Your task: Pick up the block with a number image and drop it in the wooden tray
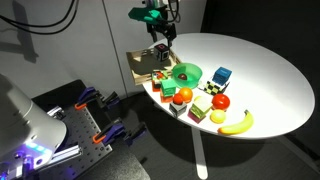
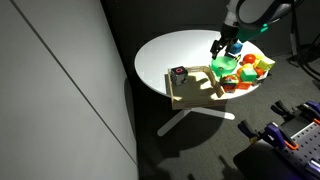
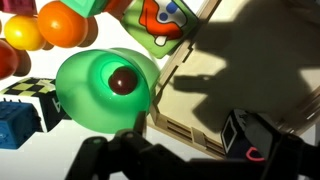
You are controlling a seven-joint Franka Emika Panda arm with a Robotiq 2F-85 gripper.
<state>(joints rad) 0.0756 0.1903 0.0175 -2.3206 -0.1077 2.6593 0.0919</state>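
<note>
1. Jaws: dark, matte and blocky. In the wrist view they stand apart with nothing gripped between them, and they hang above the table where the tray meets the dish.
2. Block with a number image [image 3: 244,135]: a small cube with dark glossy faces and pale edging, at 4 o'clock in the wrist view. It lies at a corner of the wooden tray [image 3: 250,85] by the rim, clear of the jaws. It sits flat.
3. Tray: shallow, rectangular, pale tan wood, with a raised rim and a slotted side wall.
4. Green dish [image 3: 85,100]: round, smooth, glossy plastic, just beside the tray at its 9 o'clock. A dark ball [image 3: 123,78] sits in its centre.
5. Further out at 9 o'clock is a blue cube [image 3: 15,125] beside a chequered block. Shiny orange round fruits [image 3: 60,22] lie at 11 o'clock.
6. Table [image 1: 275,70]: round, white and smooth.
</note>
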